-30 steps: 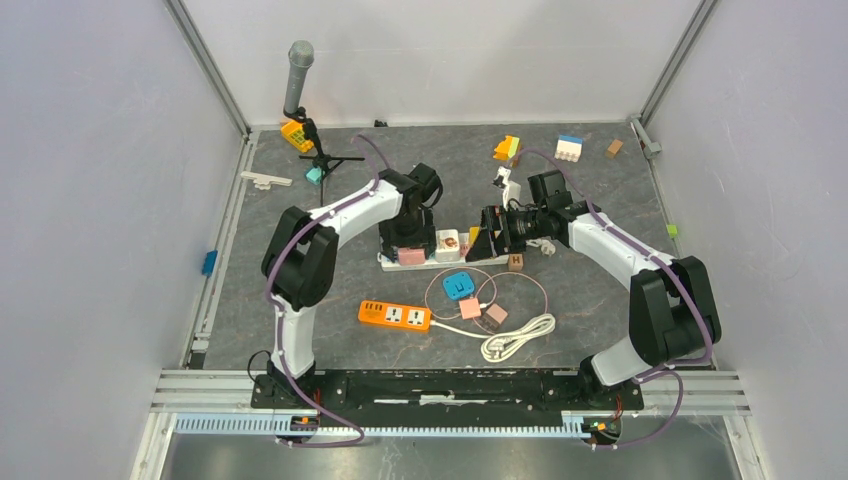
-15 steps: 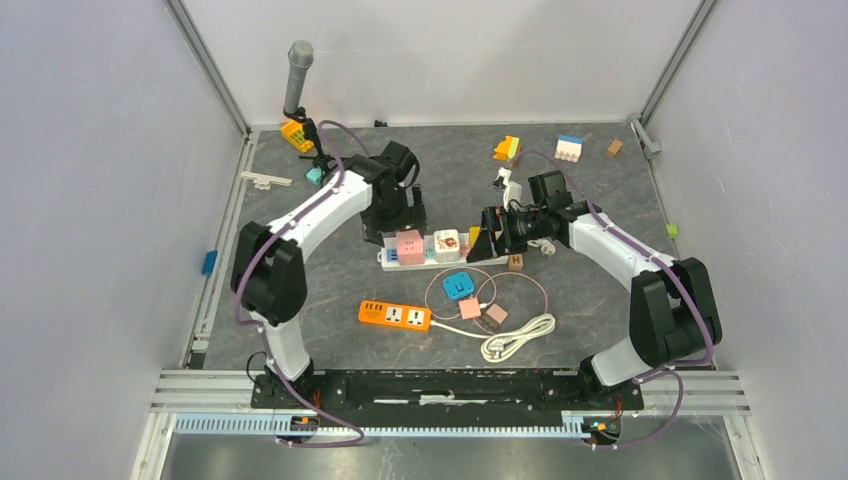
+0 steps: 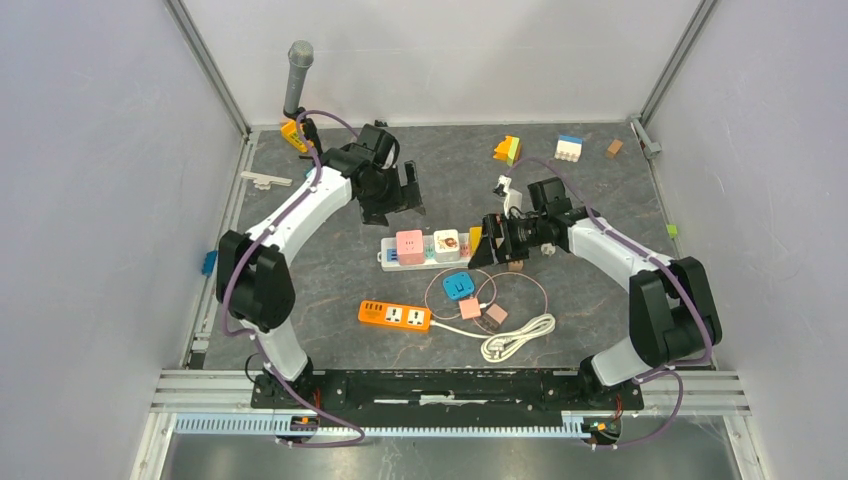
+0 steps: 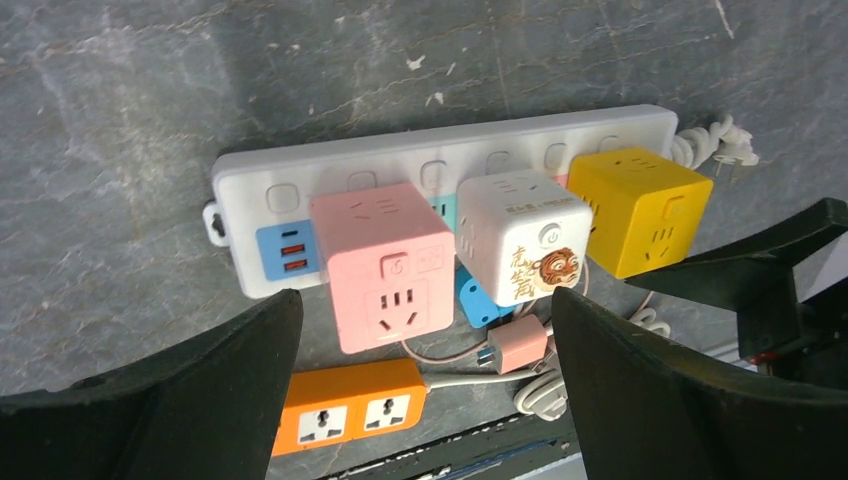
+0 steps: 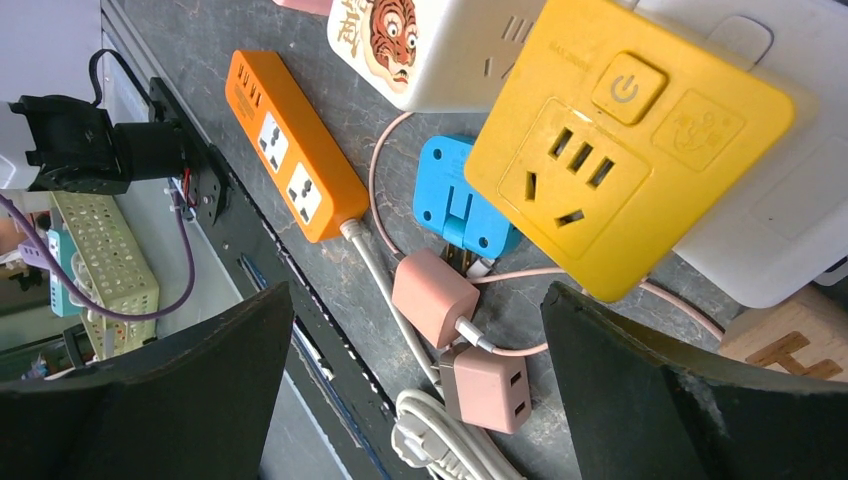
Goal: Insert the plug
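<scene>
A white power strip (image 3: 385, 263) lies mid-table with three cube plugs standing in it: pink (image 3: 409, 246), white with a tiger (image 3: 446, 242) and yellow (image 3: 474, 236). My left gripper (image 3: 405, 196) is open and empty, raised behind the strip. Its wrist view shows the strip (image 4: 300, 180), the pink cube (image 4: 385, 260), the tiger cube (image 4: 520, 235) and the yellow cube (image 4: 635, 205) between its open fingers (image 4: 200, 400). My right gripper (image 3: 481, 246) is open and empty, right beside the yellow cube (image 5: 620, 160) at the strip's right end (image 5: 780, 220).
In front of the strip lie an orange power strip (image 3: 394, 316), a blue plug (image 3: 458, 285), two pink chargers (image 3: 483, 313) on a pink cable, and a coiled white cord (image 3: 515, 338). A wooden block (image 3: 516, 263) sits by the right gripper. A microphone stand (image 3: 297, 85) and toy blocks (image 3: 568, 147) stand at the back.
My left gripper let go of the pink cube, leaving it in the strip, and drew back up and to the rear. My right gripper shifted slightly nearer.
</scene>
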You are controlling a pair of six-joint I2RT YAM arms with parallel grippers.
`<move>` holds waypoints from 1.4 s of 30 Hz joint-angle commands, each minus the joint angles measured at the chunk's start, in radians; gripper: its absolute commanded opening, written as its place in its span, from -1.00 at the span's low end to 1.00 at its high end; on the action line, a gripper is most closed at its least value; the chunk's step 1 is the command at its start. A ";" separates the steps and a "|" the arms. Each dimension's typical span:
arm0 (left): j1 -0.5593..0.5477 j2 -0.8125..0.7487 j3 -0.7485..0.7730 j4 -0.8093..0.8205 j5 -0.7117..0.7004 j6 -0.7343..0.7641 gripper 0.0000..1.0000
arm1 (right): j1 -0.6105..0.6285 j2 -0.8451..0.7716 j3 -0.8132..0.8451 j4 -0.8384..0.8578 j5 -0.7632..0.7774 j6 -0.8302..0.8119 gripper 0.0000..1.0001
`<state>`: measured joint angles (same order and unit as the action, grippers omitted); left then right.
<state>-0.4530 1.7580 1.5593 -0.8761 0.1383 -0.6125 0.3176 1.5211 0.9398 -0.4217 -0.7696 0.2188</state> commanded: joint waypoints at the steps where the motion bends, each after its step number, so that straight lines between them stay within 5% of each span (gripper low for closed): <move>1: 0.015 0.044 -0.004 0.098 0.074 0.065 0.99 | -0.004 0.010 -0.014 0.049 0.003 -0.009 0.96; 17: 0.032 0.186 -0.016 0.181 0.118 0.084 0.99 | 0.016 0.187 0.070 0.141 0.034 0.020 0.96; 34: 0.041 0.025 -0.311 0.263 0.121 -0.013 0.98 | 0.090 0.456 0.318 0.314 0.011 0.153 0.96; 42: 0.056 -0.078 -0.346 0.217 -0.007 -0.039 0.99 | 0.137 0.503 0.520 0.086 0.131 0.019 0.96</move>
<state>-0.3920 1.7649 1.2114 -0.6266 0.1783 -0.6304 0.4438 2.0586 1.3735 -0.2783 -0.7261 0.3096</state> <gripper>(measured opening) 0.993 0.982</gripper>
